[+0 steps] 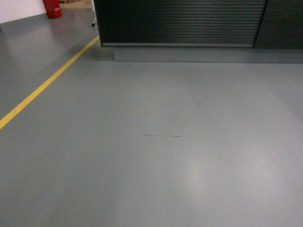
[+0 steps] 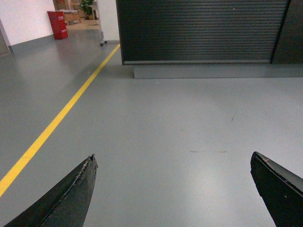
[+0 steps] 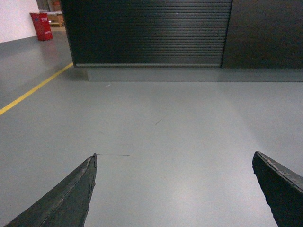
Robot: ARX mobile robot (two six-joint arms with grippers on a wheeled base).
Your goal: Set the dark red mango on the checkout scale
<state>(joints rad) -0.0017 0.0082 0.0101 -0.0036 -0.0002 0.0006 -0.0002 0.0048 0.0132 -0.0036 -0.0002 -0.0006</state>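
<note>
The checkout [image 1: 180, 23] stands ahead, a dark counter with a ribbed slatted front on a grey plinth [image 1: 203, 54]; only its lower front shows. It fills the top of the left wrist view as the checkout [image 2: 199, 30] and of the right wrist view as the checkout [image 3: 147, 33]. The dark red mango and the scale are out of view. My left gripper [image 2: 173, 158] is open, nothing between its black fingers, pointing over bare grey floor. My right gripper [image 3: 174, 156] is open and empty too. Neither gripper shows in the head view.
A yellow floor line [image 1: 45, 85] runs diagonally on the left toward the counter's corner. A red container [image 1: 52, 8] stands far back left by a white wall. A plain dark panel [image 1: 281, 23] adjoins the counter on the right. Grey floor [image 1: 156, 156] lies between me and the counter.
</note>
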